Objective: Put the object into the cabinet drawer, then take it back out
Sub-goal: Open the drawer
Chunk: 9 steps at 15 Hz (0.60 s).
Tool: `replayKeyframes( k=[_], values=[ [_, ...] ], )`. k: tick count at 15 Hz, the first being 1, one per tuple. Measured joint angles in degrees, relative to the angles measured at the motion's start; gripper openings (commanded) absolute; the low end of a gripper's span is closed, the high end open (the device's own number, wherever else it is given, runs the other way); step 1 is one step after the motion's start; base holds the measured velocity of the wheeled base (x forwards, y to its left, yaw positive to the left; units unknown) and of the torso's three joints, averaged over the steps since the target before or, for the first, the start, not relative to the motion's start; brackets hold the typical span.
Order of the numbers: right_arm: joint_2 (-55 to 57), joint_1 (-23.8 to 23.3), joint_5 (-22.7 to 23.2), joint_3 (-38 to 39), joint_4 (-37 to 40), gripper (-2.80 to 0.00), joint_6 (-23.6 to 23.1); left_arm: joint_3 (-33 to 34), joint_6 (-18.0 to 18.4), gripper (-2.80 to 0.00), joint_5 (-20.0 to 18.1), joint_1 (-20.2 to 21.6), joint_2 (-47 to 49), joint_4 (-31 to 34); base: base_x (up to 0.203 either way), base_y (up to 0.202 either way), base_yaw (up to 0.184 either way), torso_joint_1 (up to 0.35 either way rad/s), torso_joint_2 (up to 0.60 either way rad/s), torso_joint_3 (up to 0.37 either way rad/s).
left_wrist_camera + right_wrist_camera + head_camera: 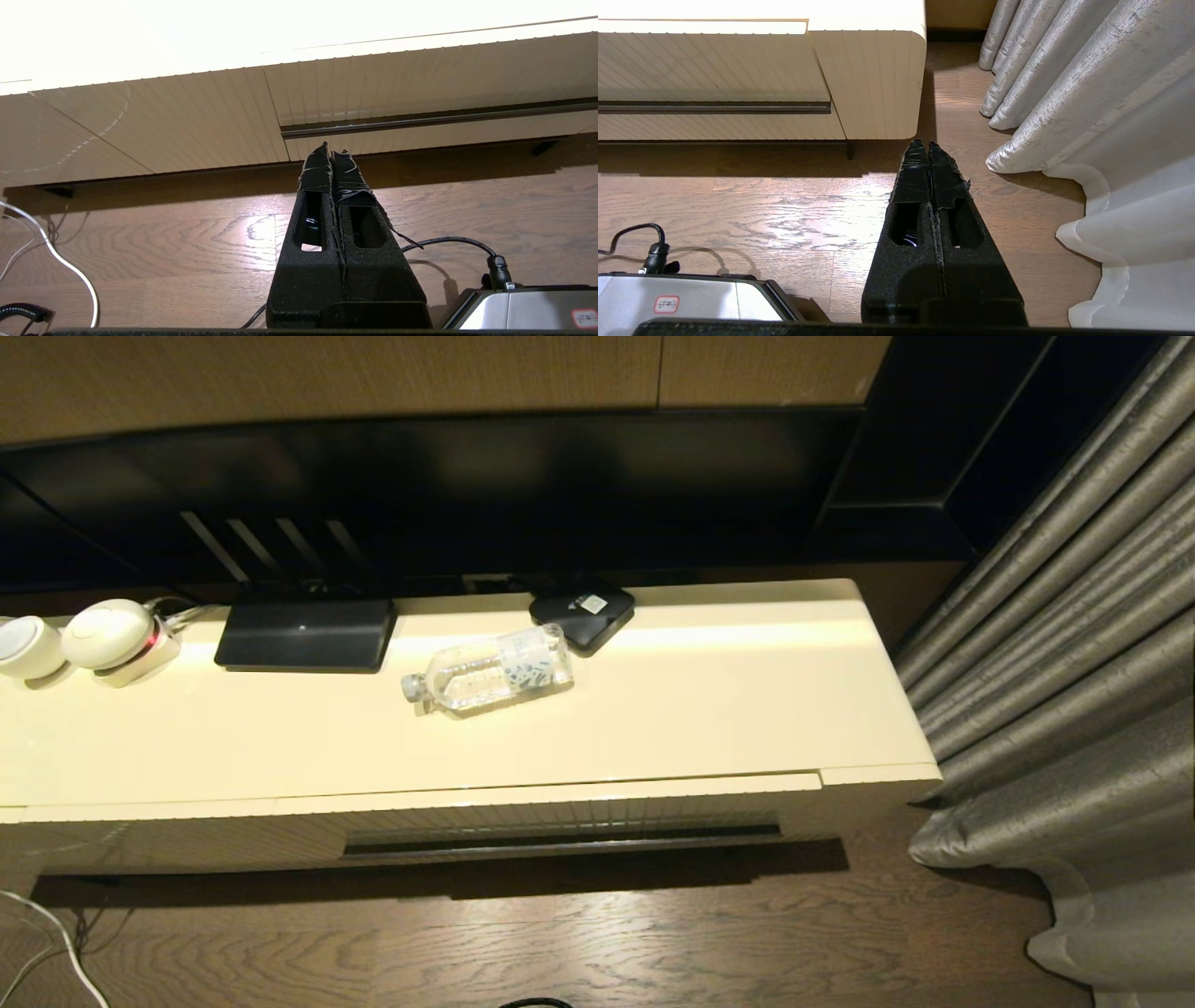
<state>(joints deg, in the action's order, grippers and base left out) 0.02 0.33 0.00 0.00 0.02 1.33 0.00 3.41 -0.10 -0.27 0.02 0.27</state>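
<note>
The object, a small clear water bottle (490, 670), lies on its side on top of the long cream cabinet (653, 719), cap pointing left. The cabinet drawer (560, 812) is closed below it, with a ribbed front and a dark slot handle (560, 843); it also shows in the left wrist view (420, 93) and the right wrist view (710, 70). My left gripper (331, 150) is shut and empty, low over the wooden floor in front of the cabinet. My right gripper (927, 145) is shut and empty too, near the cabinet's right end. Neither arm shows in the head view.
A black square box (583, 611) sits just behind the bottle, a flat black device (306, 635) to its left, and two white round gadgets (103, 637) at the far left. A dark TV (420, 495) hangs above. Grey curtains (1074, 691) hang to the right. Cables (56, 261) trail on the floor.
</note>
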Motion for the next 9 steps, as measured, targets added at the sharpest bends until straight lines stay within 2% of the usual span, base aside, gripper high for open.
replayKeyframes(
  k=[9],
  values=[
    [0.0,0.0,0.0,0.0,0.0,-2.80,-0.1,0.0,0.0,-2.80,0.0,0.0,0.0,0.0,0.000,0.000,0.000,0.000,0.00,0.000]
  ],
)
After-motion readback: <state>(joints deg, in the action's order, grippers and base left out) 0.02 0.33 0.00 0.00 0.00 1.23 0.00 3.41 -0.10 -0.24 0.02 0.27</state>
